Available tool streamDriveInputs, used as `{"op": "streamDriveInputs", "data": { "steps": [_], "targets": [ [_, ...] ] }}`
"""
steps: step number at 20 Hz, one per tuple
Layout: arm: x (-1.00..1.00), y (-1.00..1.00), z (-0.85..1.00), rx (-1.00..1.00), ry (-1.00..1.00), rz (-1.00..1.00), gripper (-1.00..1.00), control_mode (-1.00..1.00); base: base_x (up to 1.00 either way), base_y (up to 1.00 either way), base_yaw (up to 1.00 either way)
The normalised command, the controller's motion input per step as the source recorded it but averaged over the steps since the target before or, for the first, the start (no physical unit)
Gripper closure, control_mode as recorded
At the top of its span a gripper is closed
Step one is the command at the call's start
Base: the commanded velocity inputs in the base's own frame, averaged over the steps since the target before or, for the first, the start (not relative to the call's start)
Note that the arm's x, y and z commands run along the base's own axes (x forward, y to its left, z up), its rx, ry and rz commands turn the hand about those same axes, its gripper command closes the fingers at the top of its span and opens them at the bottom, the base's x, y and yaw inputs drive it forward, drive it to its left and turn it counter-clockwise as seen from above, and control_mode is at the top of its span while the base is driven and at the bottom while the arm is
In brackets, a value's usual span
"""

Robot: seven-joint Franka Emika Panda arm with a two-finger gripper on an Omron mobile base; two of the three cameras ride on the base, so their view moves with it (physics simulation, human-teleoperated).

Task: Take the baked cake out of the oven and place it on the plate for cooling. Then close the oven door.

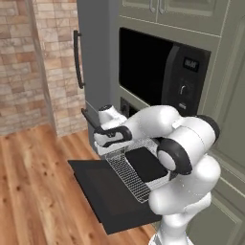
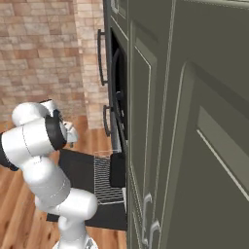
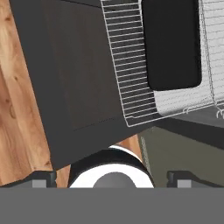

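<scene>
Nearest the hand camera, two dark finger tips at the bottom corners of the hand view, jaws spread wide and pinching nothing, gripper (image 3: 112,178) hanging above the lowered oven door (image 3: 74,74). Oven door dropped flat and open, dark panel jutting out over the wooden floor (image 1: 33,191). Wire rack (image 1: 125,172) pulled out over the door's inner edge, carrying a flat black tray (image 1: 146,162) at its inner end, half inside the oven (image 1: 139,155). No telling from these views whether a cake sits on that tray. Above the oven, large black microwave (image 1: 158,72) with a keypad at its right side, set into grey-green cabinets (image 1: 225,143). Left of that, grey fridge door (image 1: 93,57) with a long dark vertical handle (image 1: 76,60), and a brick wall (image 1: 28,62) beyond. From the right base view, tall cabinet fronts close in front, blocking most of the oven opening, leaving just rack and tray edge showing. White arm bent across the door in both base views, elbow covering the right end of the rack.
</scene>
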Motion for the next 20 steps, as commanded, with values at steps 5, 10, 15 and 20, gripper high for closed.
{"op": "streamDriveInputs", "data": {
  "steps": [5, 10, 15, 20],
  "targets": [
    [0.45, 0.10, -0.77, -0.05, 0.13, 0.00, -1.00, -1.00, 0.00, 0.00, 0.00],
    [0.37, 0.00, -0.67, 0.00, 0.10, 0.01, -1.00, -1.00, 0.00, 0.00, 0.00],
    [0.17, 0.00, -0.73, 0.00, 0.07, 0.00, -1.00, -1.00, 0.00, 0.00, 0.00],
    [0.00, -0.13, -0.57, 0.00, 0.00, 0.00, -1.00, -1.00, 0.00, 0.00, 0.00]
  ]
}}
